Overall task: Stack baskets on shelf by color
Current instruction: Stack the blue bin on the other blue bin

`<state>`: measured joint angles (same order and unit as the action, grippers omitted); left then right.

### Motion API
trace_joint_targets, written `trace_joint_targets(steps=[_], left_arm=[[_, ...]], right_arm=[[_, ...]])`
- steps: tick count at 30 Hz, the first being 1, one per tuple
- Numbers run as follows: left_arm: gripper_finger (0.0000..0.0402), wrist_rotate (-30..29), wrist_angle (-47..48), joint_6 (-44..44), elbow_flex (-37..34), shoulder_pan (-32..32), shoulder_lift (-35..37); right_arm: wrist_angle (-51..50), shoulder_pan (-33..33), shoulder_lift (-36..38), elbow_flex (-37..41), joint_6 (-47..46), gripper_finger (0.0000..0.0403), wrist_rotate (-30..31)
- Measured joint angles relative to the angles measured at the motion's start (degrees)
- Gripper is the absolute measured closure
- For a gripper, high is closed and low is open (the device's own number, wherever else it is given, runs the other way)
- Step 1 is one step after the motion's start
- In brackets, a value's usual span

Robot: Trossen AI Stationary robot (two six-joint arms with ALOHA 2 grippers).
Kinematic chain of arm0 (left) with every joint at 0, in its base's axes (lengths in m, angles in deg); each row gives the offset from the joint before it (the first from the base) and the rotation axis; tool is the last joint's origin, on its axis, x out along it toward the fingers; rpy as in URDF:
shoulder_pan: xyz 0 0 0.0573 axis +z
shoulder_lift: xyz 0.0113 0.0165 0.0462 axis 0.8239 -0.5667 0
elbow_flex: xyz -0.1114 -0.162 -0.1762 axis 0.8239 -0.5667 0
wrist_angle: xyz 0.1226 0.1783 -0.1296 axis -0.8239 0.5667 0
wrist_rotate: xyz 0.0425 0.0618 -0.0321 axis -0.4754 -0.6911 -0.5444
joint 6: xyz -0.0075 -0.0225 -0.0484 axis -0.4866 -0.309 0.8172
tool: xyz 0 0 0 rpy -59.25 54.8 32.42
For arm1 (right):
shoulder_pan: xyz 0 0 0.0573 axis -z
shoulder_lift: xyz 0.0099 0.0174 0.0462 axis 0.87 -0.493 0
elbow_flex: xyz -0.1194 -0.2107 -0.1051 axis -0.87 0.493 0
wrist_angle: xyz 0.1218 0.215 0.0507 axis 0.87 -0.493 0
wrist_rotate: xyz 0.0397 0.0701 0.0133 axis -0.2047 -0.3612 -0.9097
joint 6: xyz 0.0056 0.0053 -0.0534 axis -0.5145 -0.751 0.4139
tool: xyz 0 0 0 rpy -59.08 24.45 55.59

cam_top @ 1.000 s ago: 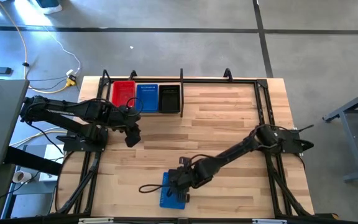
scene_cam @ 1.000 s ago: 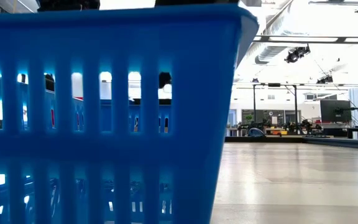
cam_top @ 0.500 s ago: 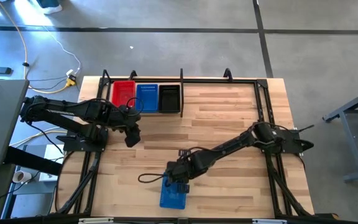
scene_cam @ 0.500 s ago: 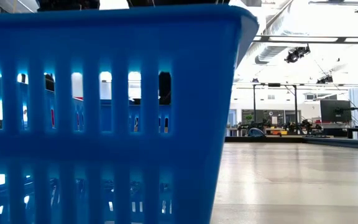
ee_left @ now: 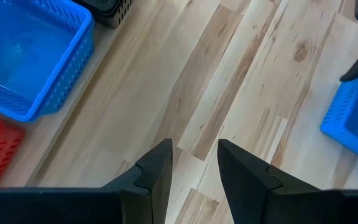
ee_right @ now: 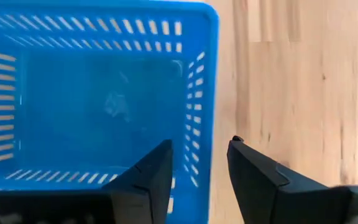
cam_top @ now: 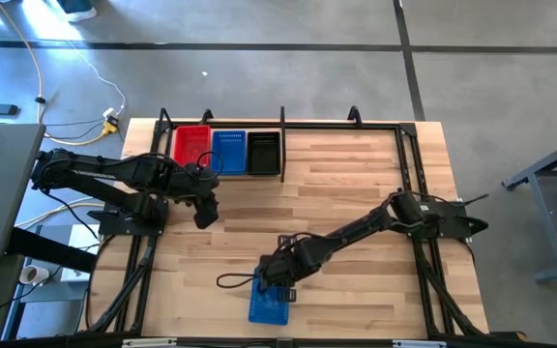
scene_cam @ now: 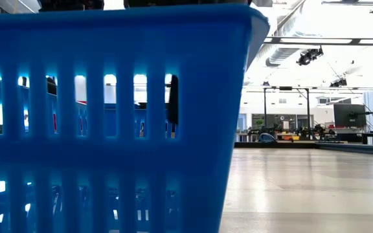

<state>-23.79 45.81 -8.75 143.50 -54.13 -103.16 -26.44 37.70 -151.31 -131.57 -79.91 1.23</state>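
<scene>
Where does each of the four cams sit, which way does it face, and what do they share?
High: above the table, looking straight down; both arms, the left gripper near the shelf.
Low: at tabletop height, looking level into the room; the blue basket fills most of it.
Left wrist: faces the tabletop past its own open fingers.
Right wrist: the right gripper straddles that basket's wall, jaws open.
Shared: all four show the same blue basket near the front edge.
</scene>
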Motion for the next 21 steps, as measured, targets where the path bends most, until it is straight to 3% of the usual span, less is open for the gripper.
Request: trace_joint_targets(steps=[14,21], left_arm=[[0.0284,0.07,-2.56,-5.61,0.0,0.02,-0.02],[0.0284,2.16,-2.55,-9.54,0.0,0.02,-0.02]], right_arm=[[-0.02,4.48,-0.39,-0.04,3.69,0.0389,-4.77],[-0.27,6.81,-0.19,-0.04,3.44,0.04,-7.32]])
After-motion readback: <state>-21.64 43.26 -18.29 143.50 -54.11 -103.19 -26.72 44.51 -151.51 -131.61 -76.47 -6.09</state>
